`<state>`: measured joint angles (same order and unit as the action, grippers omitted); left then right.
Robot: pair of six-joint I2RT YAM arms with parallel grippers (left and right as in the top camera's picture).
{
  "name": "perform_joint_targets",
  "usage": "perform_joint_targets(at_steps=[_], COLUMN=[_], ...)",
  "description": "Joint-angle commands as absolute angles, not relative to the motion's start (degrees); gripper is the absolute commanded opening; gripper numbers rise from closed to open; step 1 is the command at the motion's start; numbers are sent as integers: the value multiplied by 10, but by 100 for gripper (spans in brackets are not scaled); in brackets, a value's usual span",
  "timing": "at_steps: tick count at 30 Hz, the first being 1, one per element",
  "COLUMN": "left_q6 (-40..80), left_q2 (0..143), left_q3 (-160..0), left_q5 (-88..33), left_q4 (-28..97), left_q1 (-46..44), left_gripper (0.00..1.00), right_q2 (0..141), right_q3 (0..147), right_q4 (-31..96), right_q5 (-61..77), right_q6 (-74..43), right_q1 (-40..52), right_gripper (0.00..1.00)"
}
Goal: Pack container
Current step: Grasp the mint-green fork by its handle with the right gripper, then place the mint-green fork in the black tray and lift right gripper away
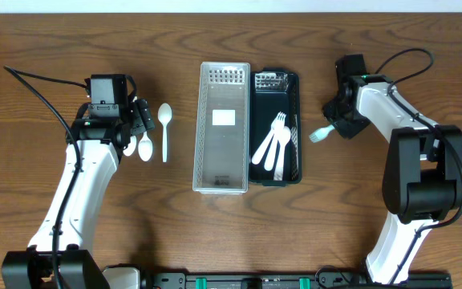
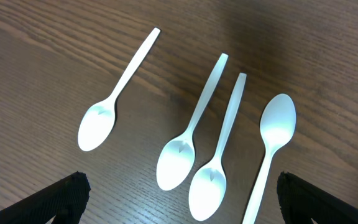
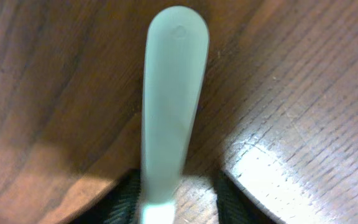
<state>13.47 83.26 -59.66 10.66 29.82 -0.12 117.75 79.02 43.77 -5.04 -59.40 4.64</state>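
Several white plastic spoons (image 2: 185, 146) lie side by side on the wooden table, also in the overhead view (image 1: 165, 128). My left gripper (image 2: 182, 202) hangs open just above them, one finger at each side; overhead it is at the left (image 1: 139, 120). A black container (image 1: 293, 88) holds white forks (image 1: 273, 144). A grey rectangular basket (image 1: 221, 128) lies next to it on its left. My right gripper (image 1: 333, 127) is right of the container, closing on a pale plastic utensil (image 3: 174, 93) whose rounded handle end points away from the fingers (image 3: 174, 208).
The utensil's free end (image 1: 319, 135) sticks out toward the black container's right wall. Bare wood lies between the spoons and the grey basket. A black rail (image 1: 247, 281) runs along the table's front edge.
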Motion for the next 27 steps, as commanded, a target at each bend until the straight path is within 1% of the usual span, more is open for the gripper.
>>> perform_joint_targets(at_steps=[1, 3, 5, 6, 11, 14, 20, 23, 27], left_q6=[131, 131, 131, 131, 131, 131, 131, 131, 131], left_q2=[835, 835, 835, 835, 835, 835, 835, 835, 835], left_q3=[-606, -606, -606, -606, -606, -606, -606, -606, -606], left_q5=[107, 107, 107, 107, 107, 107, 107, 107, 107], left_q4=[300, 300, 300, 300, 300, 300, 300, 300, 300], left_q1=[-1, -1, -1, -1, -1, -1, -1, -1, -1], left_gripper=[98, 98, 98, 98, 98, 98, 98, 98, 98], right_q2=[1196, 1196, 1193, 1189, 1130, 1056, 933, 921, 940], right_q3=[785, 786, 788, 790, 808, 819, 824, 823, 797], right_q4=[440, 435, 437, 441, 467, 460, 422, 425, 428], right_q5=[-53, -54, -53, -53, -43, 3, 33, 33, 32], right_q6=[-594, -547, -504, -493, -435, -380, -275, -237, -237], right_q1=[41, 41, 41, 41, 45, 57, 121, 165, 220], right_gripper=[19, 10, 3, 1, 1, 1, 1, 1, 1])
